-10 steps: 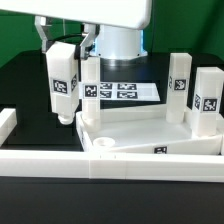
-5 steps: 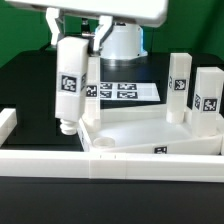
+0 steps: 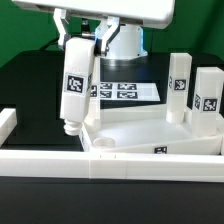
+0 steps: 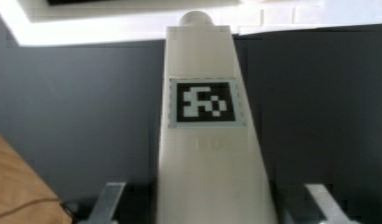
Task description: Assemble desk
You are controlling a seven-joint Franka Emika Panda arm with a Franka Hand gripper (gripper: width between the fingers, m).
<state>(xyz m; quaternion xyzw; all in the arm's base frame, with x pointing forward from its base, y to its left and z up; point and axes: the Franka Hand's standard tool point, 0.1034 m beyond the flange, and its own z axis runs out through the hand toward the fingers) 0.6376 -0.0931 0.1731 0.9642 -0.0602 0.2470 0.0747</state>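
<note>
black desk [image 3: 30, 85] carries the desktop [image 3: 140, 132]; two legs [image 3: 179, 88] stand fitted, fingers [image 3: 80, 42] clamp a third leg [image 3: 75, 90], unseated.

No readable text (only black tags on legs [image 3: 75, 83], marker board [image 3: 125, 91]).

Black table [image 3: 30, 85], dark green backdrop [image 3: 20, 35]

Tilted leg [image 3: 75, 87] above desk top's [image 3: 150, 133] exterior-view-left corner; two legs [image 3: 180, 85] upright at right
</note>
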